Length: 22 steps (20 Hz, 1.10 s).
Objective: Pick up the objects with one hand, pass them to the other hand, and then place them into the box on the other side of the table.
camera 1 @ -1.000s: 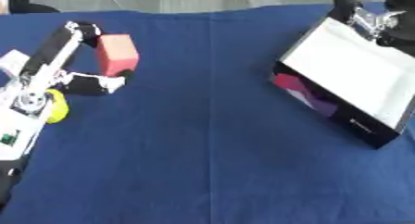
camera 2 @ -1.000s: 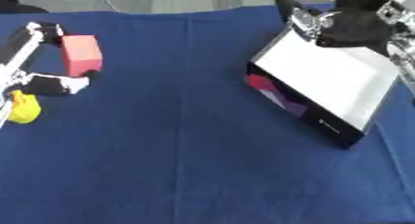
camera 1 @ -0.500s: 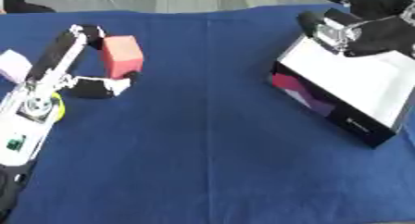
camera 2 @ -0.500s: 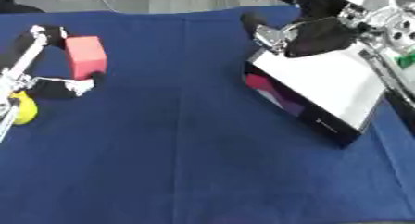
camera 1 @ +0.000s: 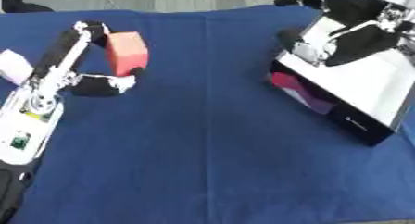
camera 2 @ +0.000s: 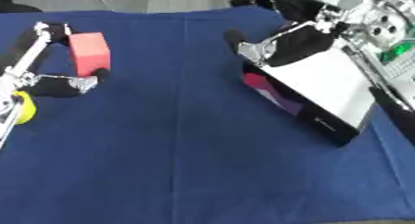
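Head stereo pair, as I see it from my station: both eyes sit above the near edge of the table [camera 1: 210,172] and look steeply down and forward across its blue cloth. Left eye view: framed further toward my left, taking in more of the left arm and the left hand [camera 1: 85,75] with the red block [camera 1: 127,52]. Right eye view: shifted rightward, showing more of the right hand [camera 2: 279,45] and the box [camera 2: 324,89]. Range: close, the cloth fills most of each frame. Shared ground: cloth centre, block, both hands, box; floor strip along the top edge.
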### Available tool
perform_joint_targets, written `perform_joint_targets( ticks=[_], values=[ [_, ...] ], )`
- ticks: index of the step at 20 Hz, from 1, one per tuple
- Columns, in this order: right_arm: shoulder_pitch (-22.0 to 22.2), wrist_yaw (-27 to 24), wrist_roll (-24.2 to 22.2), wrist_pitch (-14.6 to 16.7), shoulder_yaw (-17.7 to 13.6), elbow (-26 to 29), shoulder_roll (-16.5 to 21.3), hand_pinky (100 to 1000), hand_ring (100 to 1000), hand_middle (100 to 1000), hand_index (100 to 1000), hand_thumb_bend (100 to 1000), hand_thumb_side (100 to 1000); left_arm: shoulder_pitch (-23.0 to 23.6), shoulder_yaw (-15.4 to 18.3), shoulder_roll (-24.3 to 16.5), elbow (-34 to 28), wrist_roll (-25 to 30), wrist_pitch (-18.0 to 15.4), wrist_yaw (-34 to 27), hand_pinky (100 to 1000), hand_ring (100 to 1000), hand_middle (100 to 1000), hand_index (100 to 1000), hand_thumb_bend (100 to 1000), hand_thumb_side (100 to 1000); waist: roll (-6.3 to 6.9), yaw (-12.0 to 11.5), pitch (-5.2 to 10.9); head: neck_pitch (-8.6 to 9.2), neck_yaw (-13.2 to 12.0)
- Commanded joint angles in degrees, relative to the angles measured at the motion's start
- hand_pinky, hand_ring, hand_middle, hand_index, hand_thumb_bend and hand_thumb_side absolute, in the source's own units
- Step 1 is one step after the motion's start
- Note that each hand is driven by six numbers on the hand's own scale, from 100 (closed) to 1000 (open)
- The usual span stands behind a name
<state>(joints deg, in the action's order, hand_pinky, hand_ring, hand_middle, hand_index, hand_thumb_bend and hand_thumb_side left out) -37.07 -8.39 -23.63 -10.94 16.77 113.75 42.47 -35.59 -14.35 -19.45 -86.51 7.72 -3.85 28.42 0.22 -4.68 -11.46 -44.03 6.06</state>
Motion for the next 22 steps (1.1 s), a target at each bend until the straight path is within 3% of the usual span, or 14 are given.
perform_joint_targets(
  ticks=[1, 15, 21, 22],
  values=[
    [-1.39, -0.69, -0.54, -1.80, 0.23, 0.82, 0.32, 961, 1000, 1000, 1000, 100, 100, -1.30, 0.03, 0.24, -1.10, 0.32, -0.07, -0.47, 686, 571, 490, 530, 100, 318, -0.51, -0.05, 2.03, -0.08, 0.28],
    [-4.25, -2.38, -3.38, -5.94, 2.61, 0.37, -1.83, 957, 1000, 1000, 1000, 100, 100, -2.18, -0.59, 3.98, -0.01, 0.66, -0.14, -1.29, 683, 567, 483, 528, 100, 370, -0.30, -0.62, 1.57, -0.08, 1.25],
    [-4.89, -1.94, -3.76, -6.31, 3.05, 0.41, -2.09, 957, 1000, 1000, 1000, 100, 100, -2.56, -0.91, 4.69, 0.02, 0.69, -0.39, -1.44, 681, 564, 480, 524, 100, 356, -0.19, -0.96, 1.42, -0.08, 1.41],
    [-5.45, -1.38, -4.13, -6.33, 3.43, 0.24, -2.25, 957, 1000, 1000, 1000, 100, 100, -2.86, -1.16, 5.41, 0.01, 0.83, -0.48, -1.54, 681, 564, 480, 524, 100, 386, -0.11, -1.22, 1.30, -0.08, 1.56]
  ],
)
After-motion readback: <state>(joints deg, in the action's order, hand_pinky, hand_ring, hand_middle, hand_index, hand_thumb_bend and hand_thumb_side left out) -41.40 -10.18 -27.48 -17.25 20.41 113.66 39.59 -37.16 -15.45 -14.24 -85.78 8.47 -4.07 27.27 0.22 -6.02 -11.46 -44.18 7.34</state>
